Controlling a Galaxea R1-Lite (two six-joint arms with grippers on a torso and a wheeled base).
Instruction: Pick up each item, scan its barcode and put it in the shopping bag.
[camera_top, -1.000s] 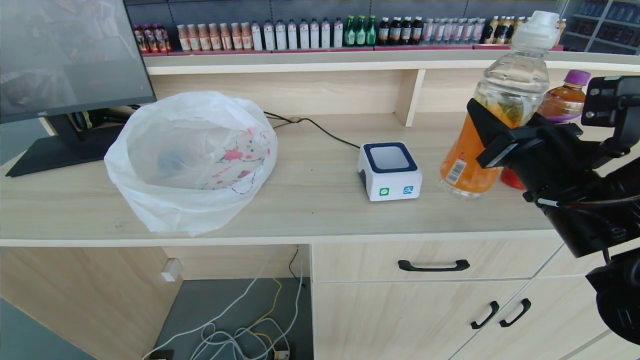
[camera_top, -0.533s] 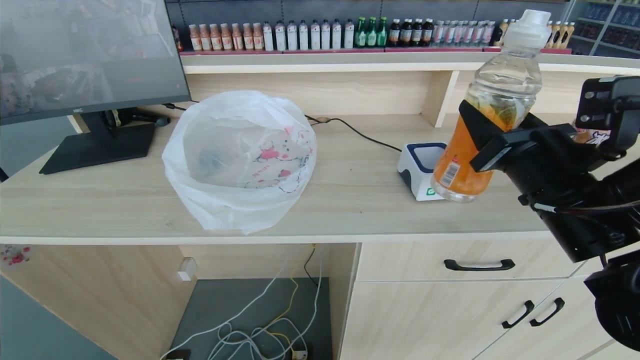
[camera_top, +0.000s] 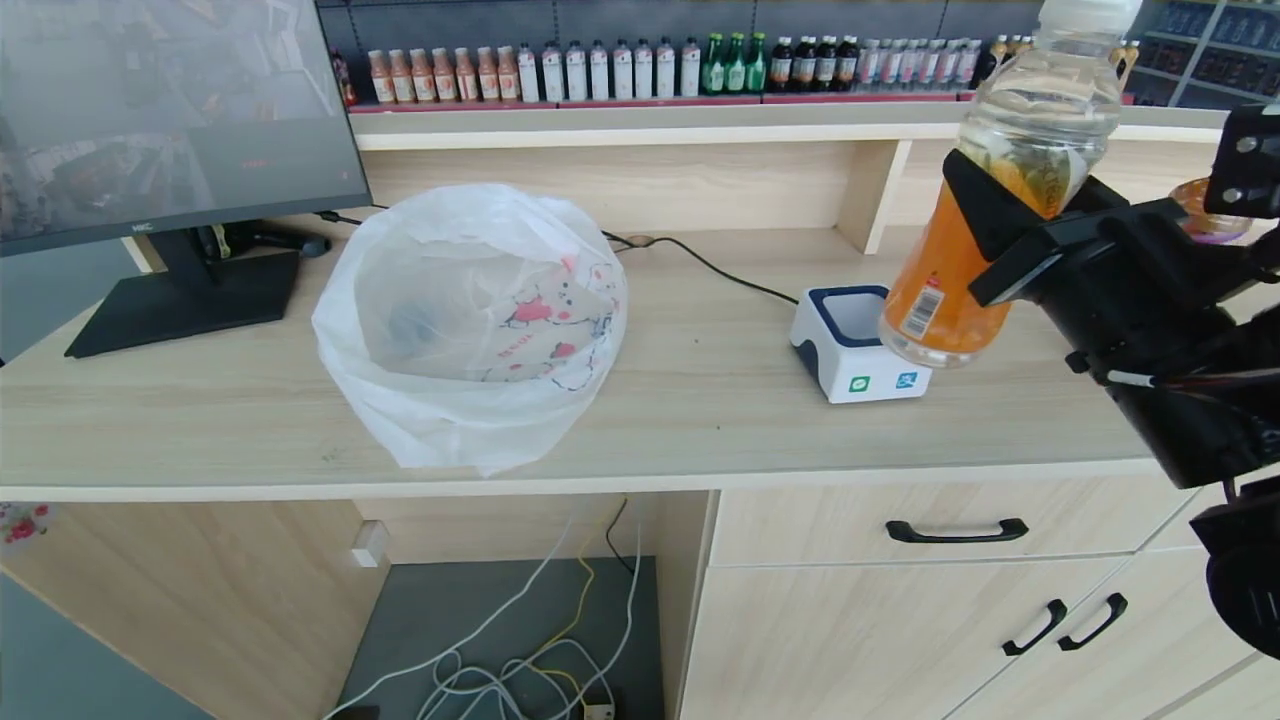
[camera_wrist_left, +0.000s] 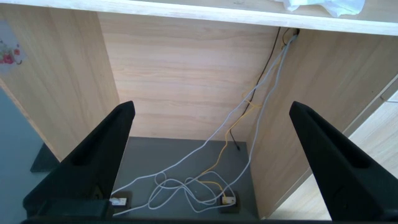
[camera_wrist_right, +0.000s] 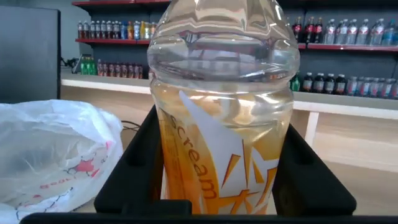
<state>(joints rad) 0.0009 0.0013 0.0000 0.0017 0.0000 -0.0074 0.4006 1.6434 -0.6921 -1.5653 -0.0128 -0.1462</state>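
nearest, low in front of the counter (camera_top: 700, 420), the left gripper (camera_wrist_left: 208, 109) hung with its jaws spread wide and nothing between them. beyond it loose cables (camera_wrist_left: 199, 186) lay on the floor of the open bay under the counter. to the right of that bay sat drawers (camera_top: 955, 530) with black handles.

on the counter's left half stood the bag (camera_top: 470, 320), white and thin, its mouth open upward, with a pink print showing through its side. what lay inside was too blurred to tell.

right of the bag, well apart from it, sat the scanner (camera_top: 850, 345), a white box with a dark blue rim round its top window. a black cord (camera_top: 720, 270) ran from it toward the far wall.

the right gripper (camera_top: 1010, 200) was clenched on the bottle (camera_top: 935, 285) at mid-height, one finger on each side. the bottle was held off the counter and tilted, cap up and a little to the right. its orange lower end was just over the scanner's right edge, barcode turned left. whether bottle and scanner touched could not be told.

at the far left stood a dark monitor (camera_top: 170, 110). farthest back, a shelf (camera_top: 650, 100) carried a row of drinks.
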